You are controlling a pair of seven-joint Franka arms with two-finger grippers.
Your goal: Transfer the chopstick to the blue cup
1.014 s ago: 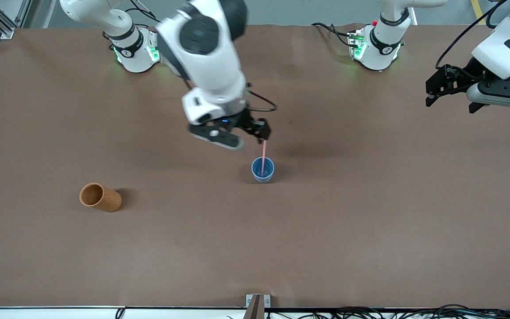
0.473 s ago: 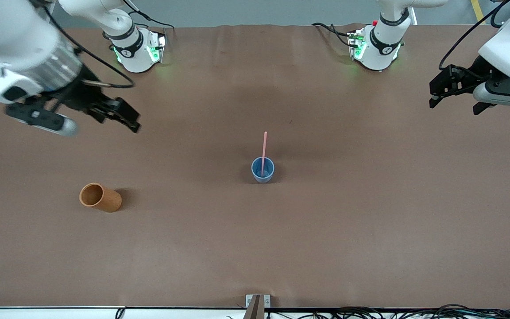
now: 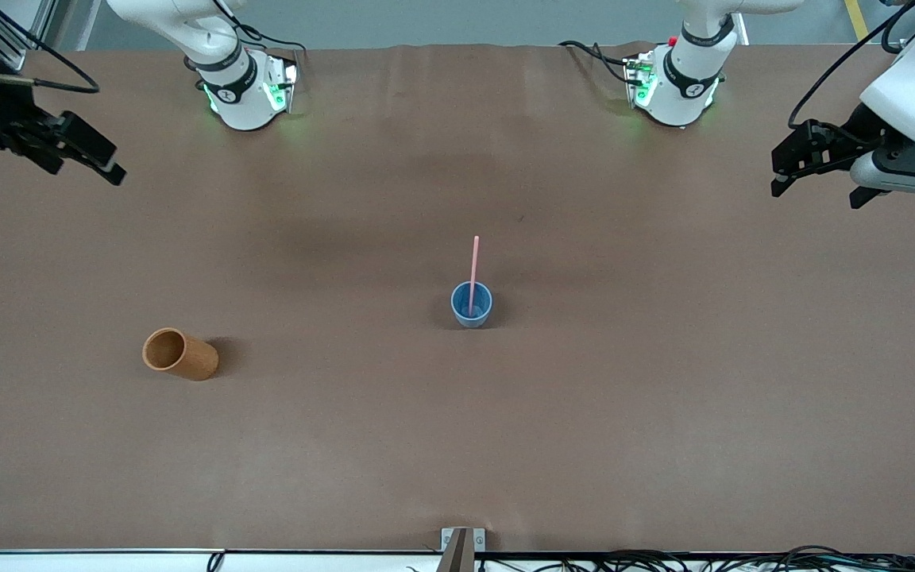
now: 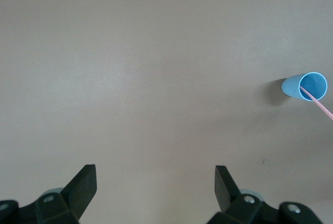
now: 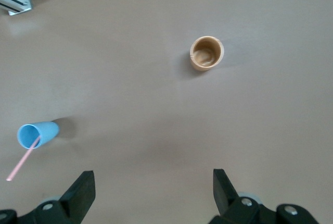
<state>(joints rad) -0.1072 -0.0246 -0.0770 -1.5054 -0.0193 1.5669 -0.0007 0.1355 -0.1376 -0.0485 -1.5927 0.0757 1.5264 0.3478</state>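
Observation:
The pale pink chopstick [image 3: 473, 266] stands in the light blue cup [image 3: 471, 319] at the middle of the table and leans on the rim, its upper half sticking out. Nothing holds it. My right gripper [image 3: 110, 164] is open and empty, high over the right arm's end of the table, well away from the cup. My left gripper [image 3: 780, 171] is open and empty over the left arm's end and waits. The left wrist view shows the cup [image 4: 304, 86], the chopstick [image 4: 321, 103] and the open gripper [image 4: 155, 174]. The right wrist view shows the cup [image 5: 37, 134], the chopstick [image 5: 22, 165] and the open gripper [image 5: 153, 178].
An orange-brown cylindrical cup [image 3: 179, 354] stands toward the right arm's end, nearer to the front camera than the blue cup; it also shows in the right wrist view [image 5: 206, 52]. A brown mat [image 3: 664, 397] covers the table. The two arm bases [image 3: 243, 87] stand along the top edge.
My right gripper let go of the chopstick over the blue cup and swung away to the right arm's end. The chopstick stays in the cup. The left gripper barely moved.

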